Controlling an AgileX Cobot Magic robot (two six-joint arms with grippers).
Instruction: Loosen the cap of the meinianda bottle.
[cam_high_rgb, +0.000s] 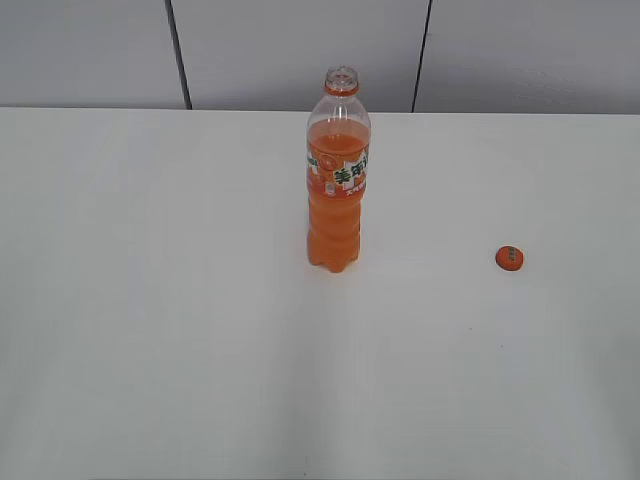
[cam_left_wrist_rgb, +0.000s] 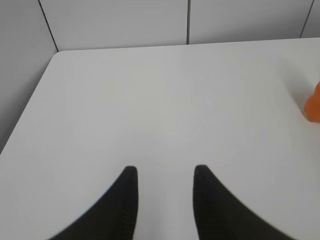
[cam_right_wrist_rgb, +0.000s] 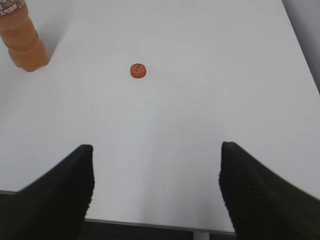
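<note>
— Cap (cam_high_rgb: 510, 258) position? It's off the neck, lying flat on the white table (cam_high_rgb: 150, 350), well to the right of the meinianda bottle (cam_high_rgb: 338, 180).

— So the job looks done. And the bottle?

— Upright mid-table, long axis vertical, open mouth pointing up.

— Grippers?

— Both empty and clear of everything: left gripper (cam_left_wrist_rgb: 162, 175) narrowly parted, right gripper (cam_right_wrist_rgb: 156, 150) spread wide, facing the cap.

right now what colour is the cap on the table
Orange cap, with a dark mark on top; clearest in the right wrist view.
</note>
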